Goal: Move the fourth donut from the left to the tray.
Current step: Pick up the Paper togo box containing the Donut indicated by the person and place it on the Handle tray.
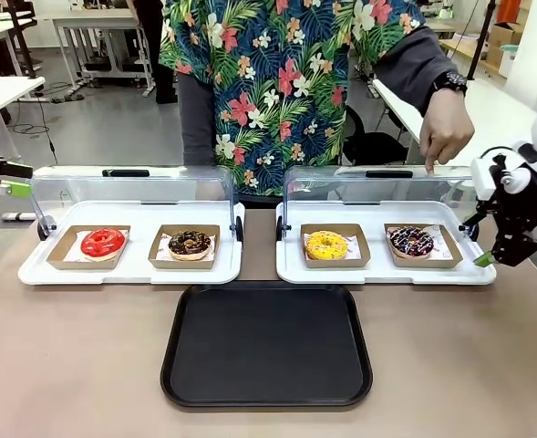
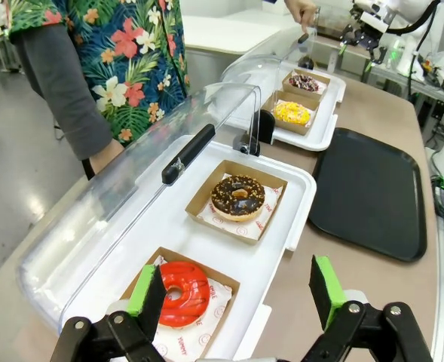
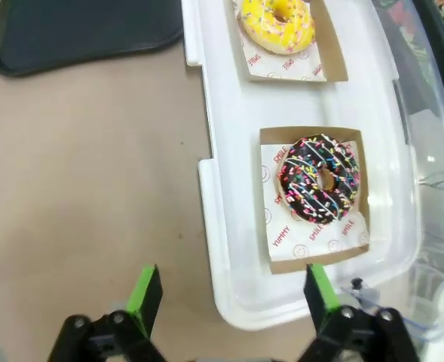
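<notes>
Paper liner (image 3: 282, 226), under sprinkled chocolate donut (image 3: 318, 179): "YUMMY" and "SMILE" in red capitals, printed several times over, with small smiley faces.
Second liner (image 3: 255, 60), under yellow donut (image 3: 282, 23): "SMILE" in red along one edge.
Third liner (image 2: 218, 294), under red donut (image 2: 182, 292): red print, too small to read.

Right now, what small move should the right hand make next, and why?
Probably slide the right hand sideways over the white display tray until the fourth donut is centred between its fingers. The hand is open, but in its wrist view it lines up with that tray's edge, and the donut lies off toward one finger.
</notes>
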